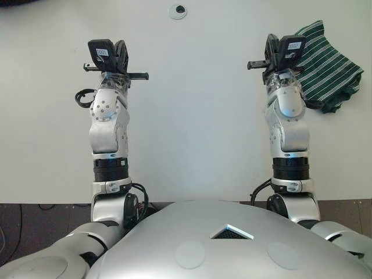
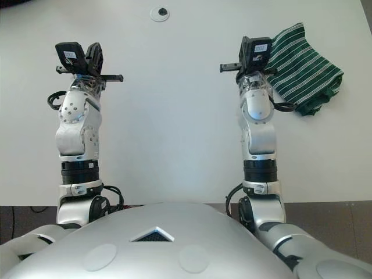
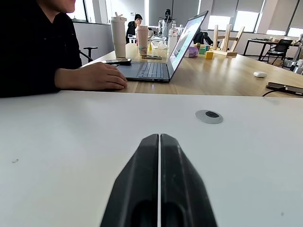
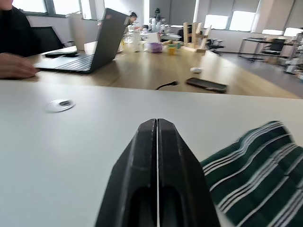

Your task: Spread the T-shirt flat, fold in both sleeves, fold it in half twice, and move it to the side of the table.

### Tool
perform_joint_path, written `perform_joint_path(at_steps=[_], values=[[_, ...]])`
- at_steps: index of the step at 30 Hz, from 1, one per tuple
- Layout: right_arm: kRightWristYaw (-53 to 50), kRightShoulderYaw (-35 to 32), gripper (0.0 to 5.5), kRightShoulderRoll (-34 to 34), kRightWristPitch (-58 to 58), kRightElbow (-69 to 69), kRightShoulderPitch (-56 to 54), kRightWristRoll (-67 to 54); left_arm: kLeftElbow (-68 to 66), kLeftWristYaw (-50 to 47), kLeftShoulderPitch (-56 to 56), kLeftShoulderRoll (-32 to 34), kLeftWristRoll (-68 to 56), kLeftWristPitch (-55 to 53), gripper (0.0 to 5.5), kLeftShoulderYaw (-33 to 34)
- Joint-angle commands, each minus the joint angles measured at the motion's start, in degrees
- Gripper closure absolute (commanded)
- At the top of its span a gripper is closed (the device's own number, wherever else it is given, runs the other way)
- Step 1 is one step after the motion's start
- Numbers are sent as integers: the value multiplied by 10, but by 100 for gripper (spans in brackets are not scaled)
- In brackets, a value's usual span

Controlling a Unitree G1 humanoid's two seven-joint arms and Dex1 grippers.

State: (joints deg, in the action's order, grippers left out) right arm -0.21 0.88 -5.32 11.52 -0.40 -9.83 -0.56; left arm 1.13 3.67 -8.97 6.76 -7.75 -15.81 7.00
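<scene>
Both arms are held out over the white worktop (image 1: 192,116), well apart. The left gripper (image 3: 159,138) has its fingers pressed together with nothing between them. The right gripper (image 4: 156,122) is the same, together and empty. The T-shirt (image 1: 325,67), green with thin white stripes, lies as a folded bundle on the far right of the worktop, just beside the right gripper. I cannot tell whether the two touch. I judge the folding done and the shirt set aside, so most of the risk is in pulling the right arm away. A black cable loop (image 2: 285,106) at that wrist sits over the near edge of the cloth. If I draw the arm back low, the loop or the fingers could catch a layer, drag the bundle and open the fold. The near corner of the shirt looks bunched rather than crisp, so the stack may slump on a light nudge. I would lift before retreating. The left arm has bare worktop around it and a round cable port (image 1: 178,11) far ahead, so I see little hazard there. On writing, each gripper housing carries a small white sticker (image 1: 102,52) (image 1: 294,45) with dark print, which I leave unread. I see no print on the shirt.
</scene>
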Motion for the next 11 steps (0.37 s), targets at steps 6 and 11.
perform_joint_path(at_steps=[6, 11], values=[[13, -11, 550, -9, 5, 20, -11, 10, -25, -7, -11, 3, 19, 19, 549, -4], [4, -22, 550, -5, -4, 32, -2, 15, -59, 0, -42, 25, 24, 31, 549, 9]])
